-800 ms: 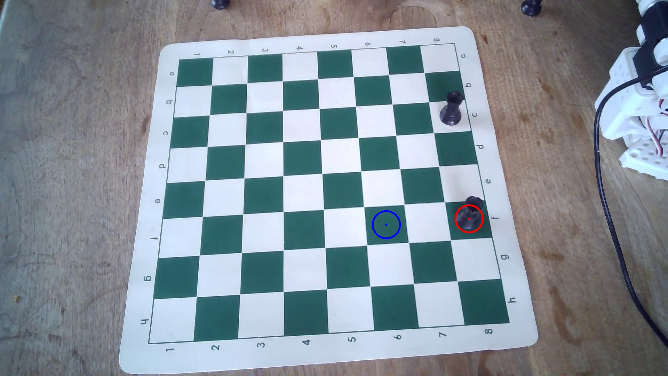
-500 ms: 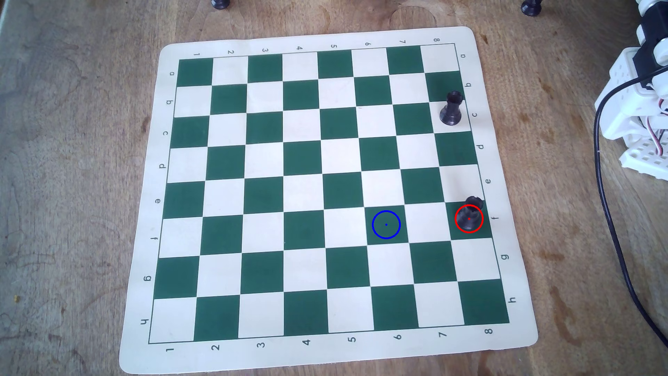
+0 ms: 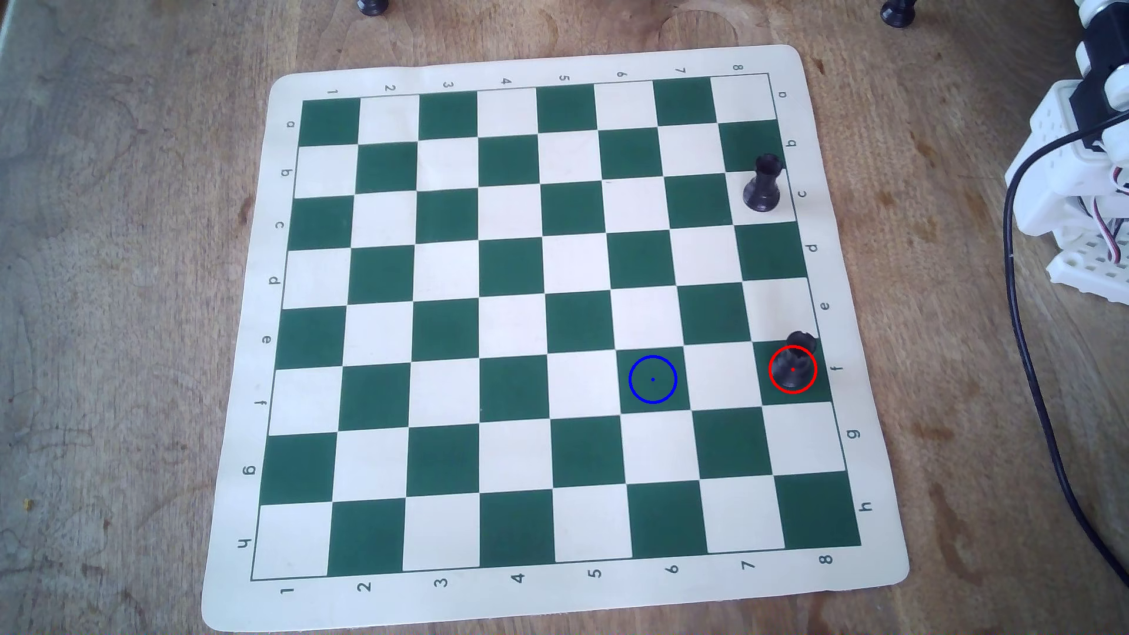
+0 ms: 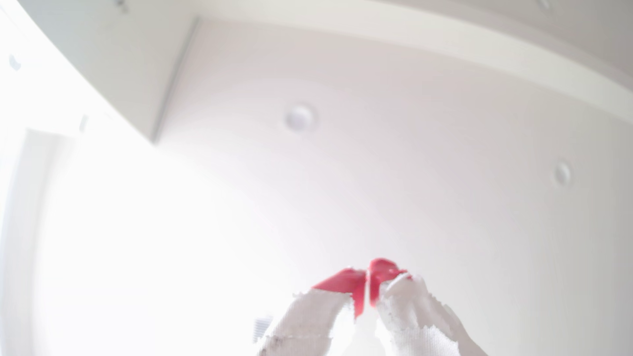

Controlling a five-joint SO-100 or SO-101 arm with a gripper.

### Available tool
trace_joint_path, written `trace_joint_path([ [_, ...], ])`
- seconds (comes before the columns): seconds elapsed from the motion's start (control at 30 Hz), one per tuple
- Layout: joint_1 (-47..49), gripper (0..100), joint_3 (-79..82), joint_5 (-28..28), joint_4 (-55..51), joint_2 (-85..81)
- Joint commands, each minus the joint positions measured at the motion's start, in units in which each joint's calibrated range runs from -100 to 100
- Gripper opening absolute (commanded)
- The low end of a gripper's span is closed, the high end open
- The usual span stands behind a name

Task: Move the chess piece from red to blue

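Observation:
The chess piece (image 3: 795, 359), a small black rook, stands upright on a green square in column 8, row f, near the board's right edge in the overhead view. The red circle (image 3: 793, 392) is drawn around its base. The blue circle (image 3: 652, 379) marks a bare green square two columns to the left, in the same row. In the wrist view my gripper (image 4: 367, 274) points up at a white ceiling, its red-tipped white fingers (image 4: 383, 270) pressed together with nothing between them. The overhead view shows only the folded white arm (image 3: 1075, 183) at the right edge, off the board.
A second black rook (image 3: 762, 183) stands on column 8, row c. The green and cream chess mat (image 3: 550, 610) lies on a wooden table. A black cable (image 3: 1032, 378) runs down the right side. Two dark pieces (image 3: 372, 6) (image 3: 898, 13) sit at the top edge.
The white arm parts at the right edge have not moved. Both rooks stay where they were.

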State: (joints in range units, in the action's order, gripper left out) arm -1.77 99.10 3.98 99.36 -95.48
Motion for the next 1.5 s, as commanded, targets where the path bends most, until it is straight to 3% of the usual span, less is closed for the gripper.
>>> trace_joint_path([
  [0.0,0.2,0,0.8,0.2,0.4,-0.3],
  [0.3,0.2,3,0.8,-1.6,-0.7,-0.4],
  [0.53,-0.5,7,0.8,-1.8,-9.6,-0.4],
  [0.57,-0.5,8,0.8,-2.0,-11.4,-0.4],
  [0.67,-0.5,29,0.8,-1.9,-17.1,-0.4],
  [0.87,-0.7,40,0.8,-1.7,-28.5,-0.4],
  [1.0,-0.8,40,0.8,0.0,-38.8,-0.4],
  [1.07,0.3,36,0.8,3.6,-44.7,-0.4],
  [1.27,0.4,41,-2.6,4.9,-60.8,-0.3],
  [1.37,-0.4,41,-15.4,5.0,-81.0,-0.3],
  [1.47,0.6,41,-19.5,7.5,-90.8,-0.2],
])
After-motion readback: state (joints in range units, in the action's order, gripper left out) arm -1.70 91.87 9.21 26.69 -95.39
